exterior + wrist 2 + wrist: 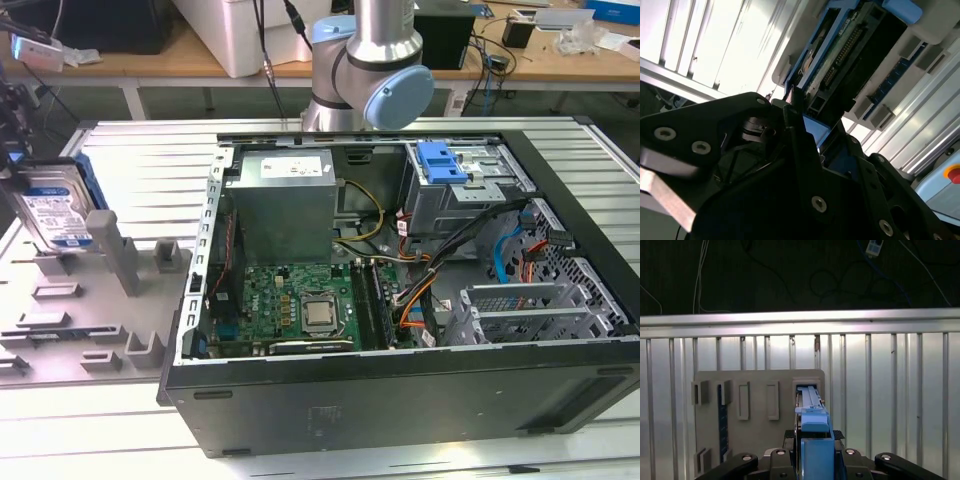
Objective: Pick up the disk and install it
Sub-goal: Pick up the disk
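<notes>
Status, pick phase: my gripper (pixel 814 456) is clamped on the disk (pixel 55 205). In the first wrist view the fingers (pixel 842 456) press against both sides of its blue frame with no gap that I can see. The disk stands on edge at the upper left of the exterior view, label facing the camera, its lower edge at the grey fixture tray (pixel 100 330). In the first wrist view its far end looks to sit in or right at the tray's slot (pixel 807 392), so I judge it grasped but not clear of the fixture. The second wrist view gives the disk's connector edge (pixel 847 47) just beyond my fingers. The open computer case (pixel 400 400) fills the centre and right of the exterior view, well apart from the disk. The drive cage with the blue caddy (pixel 440 160) sits at the case's upper right, and no drive looks mounted there. Done: approach and grasp. Left: lift out, carry to the case, seat the disk, so the install has not begun, roughly the first third by my estimate
</notes>
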{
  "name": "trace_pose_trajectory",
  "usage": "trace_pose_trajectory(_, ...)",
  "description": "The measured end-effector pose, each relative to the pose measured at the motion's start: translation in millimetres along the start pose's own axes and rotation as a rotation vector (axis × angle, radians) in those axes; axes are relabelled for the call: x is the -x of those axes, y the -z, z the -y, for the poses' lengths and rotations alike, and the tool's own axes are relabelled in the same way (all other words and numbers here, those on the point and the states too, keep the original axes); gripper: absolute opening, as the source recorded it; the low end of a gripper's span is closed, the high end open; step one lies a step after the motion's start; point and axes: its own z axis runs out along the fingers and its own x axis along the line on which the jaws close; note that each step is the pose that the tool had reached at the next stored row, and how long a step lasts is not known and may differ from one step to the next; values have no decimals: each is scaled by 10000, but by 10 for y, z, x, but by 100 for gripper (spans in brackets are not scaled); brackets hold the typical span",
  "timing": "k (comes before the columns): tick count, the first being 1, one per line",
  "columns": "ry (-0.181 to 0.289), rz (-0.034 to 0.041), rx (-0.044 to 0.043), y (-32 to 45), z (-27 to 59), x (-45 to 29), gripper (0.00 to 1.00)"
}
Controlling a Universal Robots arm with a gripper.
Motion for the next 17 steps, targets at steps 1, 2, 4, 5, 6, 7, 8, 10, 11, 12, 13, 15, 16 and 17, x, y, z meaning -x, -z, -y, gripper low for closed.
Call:
trace_pose_trajectory(1,0,-4,0,13,0,-1,36)
trace_pose_trajectory(2,0,-6,0,23,0,-1,36)
trace_pose_trajectory(4,0,-11,0,46,0,-3,36)
trace_pose_trajectory(5,0,-14,1,57,0,-3,36)
trace_pose_trajectory(6,0,-16,0,67,0,-4,36)
trace_pose_trajectory(7,0,-20,0,83,0,-5,36)
trace_pose_trajectory(8,0,-25,0,100,1,-6,36)
trace_pose_trajectory(10,0,-33,1,128,1,-7,36)
trace_pose_trajectory(11,0,-37,0,147,1,-9,36)
trace_pose_trajectory(12,0,-41,-1,166,1,-10,36)
trace_pose_trajectory(13,0,-44,0,180,1,-10,36)
trace_pose_trajectory(15,0,-49,0,203,1,-12,36)
trace_pose_trajectory(16,0,-52,0,218,1,-13,36)
trace_pose_trajectory(17,0,-55,0,237,1,-14,36)
